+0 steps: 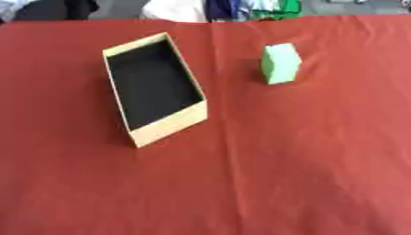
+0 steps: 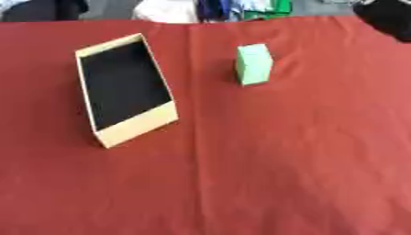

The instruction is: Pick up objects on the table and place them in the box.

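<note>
While I look down through the head camera, I see a table covered with a red cloth point(image 1: 305, 174), which fills nearly the whole view. On my left side sits an open box point(image 1: 169, 126) with pale tan walls and a dark, black inside. It lies askew, its long sides running away from me and leaning toward the far left, with its near short wall facing me. I can see nothing lying in it.

To the right of the box, and well apart from it, stands a light green block point(image 1: 280, 64). It rests upright on the cloth, a little farther from me than the middle of the box, with its shadow falling on the side toward the box. A faint crease in the cloth runs from the far edge toward me, passing between the box and the block.

At the upper right corner of the right eye view a dark black shape point(image 2: 388, 17) comes in over the far edge of the table; it may be part of my right arm, but I cannot tell whether its hand is spread or curled. My left hand shows in neither view. Neither touches the block or the box.

Along the far edge, beyond the cloth, I see blurred white, blue and green cloth-like shapes point(image 1: 241, 9).
</note>
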Controlling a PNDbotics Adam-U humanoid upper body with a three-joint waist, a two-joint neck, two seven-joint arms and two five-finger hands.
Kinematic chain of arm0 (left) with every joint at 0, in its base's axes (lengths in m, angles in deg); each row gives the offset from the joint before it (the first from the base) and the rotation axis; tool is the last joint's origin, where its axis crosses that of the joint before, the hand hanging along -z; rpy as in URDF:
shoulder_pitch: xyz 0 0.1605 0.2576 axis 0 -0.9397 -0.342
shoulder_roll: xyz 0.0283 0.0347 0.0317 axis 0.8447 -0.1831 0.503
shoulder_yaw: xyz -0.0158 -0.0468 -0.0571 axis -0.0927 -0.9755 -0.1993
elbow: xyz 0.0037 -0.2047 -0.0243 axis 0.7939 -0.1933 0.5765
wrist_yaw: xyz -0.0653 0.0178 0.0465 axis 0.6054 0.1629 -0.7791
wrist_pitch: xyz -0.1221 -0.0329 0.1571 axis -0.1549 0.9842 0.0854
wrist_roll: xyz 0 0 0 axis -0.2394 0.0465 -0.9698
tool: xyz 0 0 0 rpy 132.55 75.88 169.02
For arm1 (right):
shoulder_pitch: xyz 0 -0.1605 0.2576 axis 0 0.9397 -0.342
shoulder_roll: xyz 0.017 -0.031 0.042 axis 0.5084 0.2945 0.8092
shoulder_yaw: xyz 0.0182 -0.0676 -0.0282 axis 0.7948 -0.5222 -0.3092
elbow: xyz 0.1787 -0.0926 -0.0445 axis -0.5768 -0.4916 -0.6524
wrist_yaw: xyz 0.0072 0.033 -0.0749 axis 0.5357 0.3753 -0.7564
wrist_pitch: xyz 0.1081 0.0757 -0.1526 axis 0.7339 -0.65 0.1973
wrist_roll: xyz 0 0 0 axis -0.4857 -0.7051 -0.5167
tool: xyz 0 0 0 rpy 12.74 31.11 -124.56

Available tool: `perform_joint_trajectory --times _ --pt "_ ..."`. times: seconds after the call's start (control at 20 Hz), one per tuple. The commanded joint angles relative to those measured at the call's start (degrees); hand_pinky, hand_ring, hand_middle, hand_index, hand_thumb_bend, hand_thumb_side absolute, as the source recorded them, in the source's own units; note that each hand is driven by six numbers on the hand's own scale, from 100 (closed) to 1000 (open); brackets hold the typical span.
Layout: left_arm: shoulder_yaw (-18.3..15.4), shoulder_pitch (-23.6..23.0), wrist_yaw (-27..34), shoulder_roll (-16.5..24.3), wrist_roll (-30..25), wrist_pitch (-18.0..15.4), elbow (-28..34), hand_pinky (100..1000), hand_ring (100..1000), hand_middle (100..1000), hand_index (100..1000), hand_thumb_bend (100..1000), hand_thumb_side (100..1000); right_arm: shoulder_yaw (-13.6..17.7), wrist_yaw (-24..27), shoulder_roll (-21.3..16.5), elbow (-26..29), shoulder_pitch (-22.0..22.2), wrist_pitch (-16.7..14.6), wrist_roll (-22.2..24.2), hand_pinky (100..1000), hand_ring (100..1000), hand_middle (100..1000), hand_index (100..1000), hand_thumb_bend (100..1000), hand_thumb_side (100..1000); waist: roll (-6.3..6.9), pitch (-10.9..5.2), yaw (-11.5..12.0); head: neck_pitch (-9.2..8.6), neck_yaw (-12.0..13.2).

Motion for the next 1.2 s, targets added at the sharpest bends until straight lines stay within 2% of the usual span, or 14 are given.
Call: perform_joint_trajectory --times 0.05,0.3,0.45,0.55,0.7,0.85,0.9,1.0,1.2 --pt "-0.1 0.2 0.0 1.2 -0.2 -0.1 1.1 583 571 601 747 100 323 -0.4 -0.4 -2.3 1.0 -2.0 -0.5 1.1 713 553 800 854 100 332 -0.23 -2.03 0.1 -0.23 0.1" --pt "0.1 0.1 0.1 1.2 -0.4 0.0 1.1 583 571 602 747 100 324 -3.1 -1.7 -3.8 1.0 -6.7 -0.6 5.6 721 567 809 860 100 336 -0.28 -2.28 0.3 -0.11 -0.4" --pt "0.1 0.0 0.1 1.2 -0.4 0.0 1.1 583 571 602 747 100 324 -3.3 -2.3 -3.8 1.0 -7.3 -0.5 6.7 721 567 809 860 100 336 -0.28 -2.3 0.2 -0.1 -0.4" --pt "0.7 0.0 0.3 1.4 -0.8 0.1 1.1 583 571 602 747 100 326 -4.3 -1.9 -4.7 0.8 -8.4 -1.1 7.5 736 587 829 875 100 372 -0.49 -2.8 1.2 0.27 -1.5" --pt "1.4 0.0 0.8 1.5 -1.6 0.1 1.1 583 572 602 747 100 327 -7.7 -1.3 -5.7 -2.0 -11.9 -3.3 9.7 736 553 844 889 100 391 -0.67 -3.26 2.3 0.58 -2.6" --pt "1.5 -0.1 1.0 1.5 -1.9 0.2 1.1 582 572 603 747 100 329 -11.7 -2.8 -4.6 -5.9 -15.9 -5.7 12.1 736 527 863 910 100 500 -0.74 -3.33 2.5 0.61 -2.7" --pt "1.5 -0.1 1.1 1.6 -2.0 0.2 1.1 582 572 603 747 100 329 -13.1 -3.6 -4.1 -7.3 -17.2 -6.5 13.0 741 530 878 929 100 590 -0.76 -3.32 2.5 0.58 -2.7" --pt "1.4 0.0 1.1 1.6 -2.0 0.2 1.1 582 572 603 746 100 330 -16.0 -5.3 -3.1 -10.2 -20.1 -8.3 14.7 753 556 907 954 102 655 -0.78 -3.26 2.3 0.49 -2.4" --pt "1.3 0.0 1.1 1.6 -2.0 0.2 1.1 582 573 603 746 100 332 -21.4 -7.7 -0.3 -15.9 -25.2 -9.6 18.3 760 579 920 972 149 632 -0.74 -3.15 2.0 0.44 -2.0"
